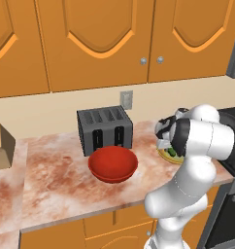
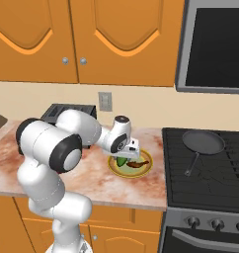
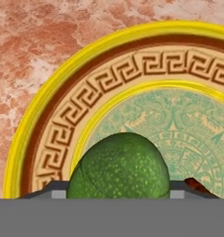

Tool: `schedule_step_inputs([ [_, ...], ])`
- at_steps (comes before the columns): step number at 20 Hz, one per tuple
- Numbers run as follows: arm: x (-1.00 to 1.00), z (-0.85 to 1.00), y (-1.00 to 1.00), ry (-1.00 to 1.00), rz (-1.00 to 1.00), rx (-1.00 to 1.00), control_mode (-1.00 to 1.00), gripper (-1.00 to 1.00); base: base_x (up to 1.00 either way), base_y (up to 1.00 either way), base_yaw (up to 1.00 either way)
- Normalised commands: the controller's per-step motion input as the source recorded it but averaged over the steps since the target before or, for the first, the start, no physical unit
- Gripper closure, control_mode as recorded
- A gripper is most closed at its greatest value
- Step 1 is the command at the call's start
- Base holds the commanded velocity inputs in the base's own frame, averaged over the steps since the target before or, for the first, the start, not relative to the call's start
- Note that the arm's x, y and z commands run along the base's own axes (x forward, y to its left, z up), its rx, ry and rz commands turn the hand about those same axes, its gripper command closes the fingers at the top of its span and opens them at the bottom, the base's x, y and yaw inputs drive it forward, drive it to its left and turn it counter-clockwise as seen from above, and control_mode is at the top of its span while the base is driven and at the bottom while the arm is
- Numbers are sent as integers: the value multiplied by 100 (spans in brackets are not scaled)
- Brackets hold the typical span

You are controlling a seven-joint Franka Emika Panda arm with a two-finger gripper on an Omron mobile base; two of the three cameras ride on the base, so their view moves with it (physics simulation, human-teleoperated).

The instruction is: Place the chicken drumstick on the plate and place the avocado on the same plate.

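Green and pebbled, the avocado [image 3: 119, 165] sits between the fingertips [image 3: 51, 190] of the robot's hand [image 2: 132, 154], which is clamped on it just over the plate [image 3: 53, 115]. Beside it on the plate's pale centre lies the chicken drumstick [image 2: 138, 164]. On the marbled table [image 1: 56, 180] stand a red bowl [image 1: 112, 164] and toaster [image 1: 104, 129].

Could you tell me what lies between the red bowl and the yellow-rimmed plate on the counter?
Bare marbled counter separates the red bowl from the plate. In the left base view, the robot's arm partly hides the plate's side of that stretch.
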Motion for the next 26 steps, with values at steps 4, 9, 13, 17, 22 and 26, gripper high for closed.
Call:
schedule_step_inputs([
  [4,0,7,-3,0,0,-1,-100,-100,0,0,0],
  [9,0,19,-1,0,0,-1,-100,-100,0,0,0],
  [13,-10,35,-8,-2,0,-1,-100,-100,0,0,0],
  [17,-41,35,-1,0,0,0,-100,-100,0,0,0],
  [22,-59,20,8,-5,0,0,-100,-100,0,0,0],
  [26,-56,19,26,0,0,0,-100,-100,0,0,0],
])
